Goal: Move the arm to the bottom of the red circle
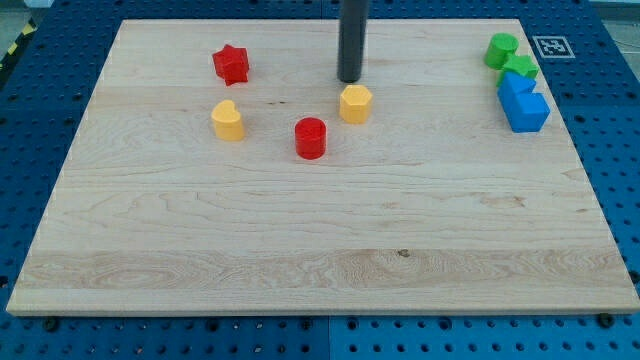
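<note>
A large pale wooden board (320, 250) filled most of the view, lying on a blue perforated table (40, 90). From the view's top a straight dark rod (352, 35) came down; there was no pincer on this arm, so nothing to be apart, together or clamped — only my tip (350, 79), which rested on the board just above the yellow hexagon (355, 103), close to it, though whether it touched could not be told. At the view's right edge a cluster sat packed together: two blue blocks (523, 103) and, above them, two green blocks (510, 57), shapes hard to make out. Toward the view's left stood a red star (231, 64) and, below it, a yellow heart-like block (228, 120). The task's thing, the red circle (311, 137), stood near the board's middle, below and to the left of the yellow hexagon, and well apart from my tip. In my judgement the step was barely begun. To do it well, the tip would need to travel round the red circle rather than straight at it — probably passing through the gap on the view's left of the hexagon or wide around the hexagon's right, then stopping on the bare wood just below the circle without nudging either block.
</note>
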Controlling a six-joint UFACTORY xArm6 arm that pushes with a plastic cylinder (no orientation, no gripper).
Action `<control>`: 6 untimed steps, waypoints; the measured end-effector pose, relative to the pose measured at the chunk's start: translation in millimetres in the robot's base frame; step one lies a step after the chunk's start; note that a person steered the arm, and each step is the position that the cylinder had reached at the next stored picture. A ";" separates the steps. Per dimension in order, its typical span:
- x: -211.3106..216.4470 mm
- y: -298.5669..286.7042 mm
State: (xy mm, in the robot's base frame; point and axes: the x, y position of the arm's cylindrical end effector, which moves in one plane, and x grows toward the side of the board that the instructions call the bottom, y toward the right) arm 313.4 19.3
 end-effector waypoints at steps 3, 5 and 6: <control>44.7 -2.2; 55.9 6.4; 55.9 35.2</control>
State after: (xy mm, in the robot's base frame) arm 369.4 54.5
